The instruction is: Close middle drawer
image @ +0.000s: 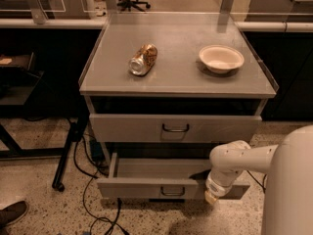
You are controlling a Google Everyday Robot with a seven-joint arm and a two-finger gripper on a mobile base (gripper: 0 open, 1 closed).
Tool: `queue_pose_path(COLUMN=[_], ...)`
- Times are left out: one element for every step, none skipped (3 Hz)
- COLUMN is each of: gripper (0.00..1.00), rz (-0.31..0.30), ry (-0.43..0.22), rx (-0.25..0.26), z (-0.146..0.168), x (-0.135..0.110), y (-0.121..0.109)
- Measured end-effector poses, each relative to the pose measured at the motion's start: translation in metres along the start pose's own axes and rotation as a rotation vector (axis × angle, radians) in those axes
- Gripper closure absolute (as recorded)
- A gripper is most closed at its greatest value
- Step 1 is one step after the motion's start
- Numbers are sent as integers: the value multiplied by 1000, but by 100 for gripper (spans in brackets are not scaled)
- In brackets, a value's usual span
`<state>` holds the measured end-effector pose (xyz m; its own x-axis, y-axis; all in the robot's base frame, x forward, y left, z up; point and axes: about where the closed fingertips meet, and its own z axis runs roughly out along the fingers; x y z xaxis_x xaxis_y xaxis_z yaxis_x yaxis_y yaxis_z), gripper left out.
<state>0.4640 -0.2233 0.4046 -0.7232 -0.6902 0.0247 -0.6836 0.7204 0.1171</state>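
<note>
**Gripper at the front of the open middle drawer**

We see the middle drawer [142, 187] pulled well out from the grey cabinet [181, 80], low in the frame. Its shallow grey tray is exposed, and its low, wide front panel faces us. A small dark wire handle [172, 192] sits at the centre of that panel.

The gripper [211, 197] is down at the right part of the drawer's front panel, to the right of the handle. It appears to lie against the panel face, near its lower edge. We cannot tell from this view whether the gripper is released or clenched. It shows only as a small pale tip below the white wrist. The white arm [239, 158] bends in from the right, from the robot's pale body [293, 180] at the frame edge, and crosses the drawer's right end.

Above the open drawer, a taller-fronted grey drawer [127, 129] with a larger handle [175, 129] sits pushed in. Over it runs a dark slot beneath the cabinet top.

On the top, a crumpled can [143, 59] lies on its side towards the left. A pale bowl [221, 58] stands upright towards the right, well apart from the can.

Dark cables [90, 180] trail over the speckled floor left of the cabinet. A dark shoe [12, 213] shows at the lower left corner.
</note>
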Motion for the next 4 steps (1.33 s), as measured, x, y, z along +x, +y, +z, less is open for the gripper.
queue_pose_path(gripper=[36,11,0,0], rz=[0,0,0,0], ry=[0,0,0,0], rx=[0,0,0,0], z=[0,0,0,0], x=[0,0,0,0], y=[0,0,0,0])
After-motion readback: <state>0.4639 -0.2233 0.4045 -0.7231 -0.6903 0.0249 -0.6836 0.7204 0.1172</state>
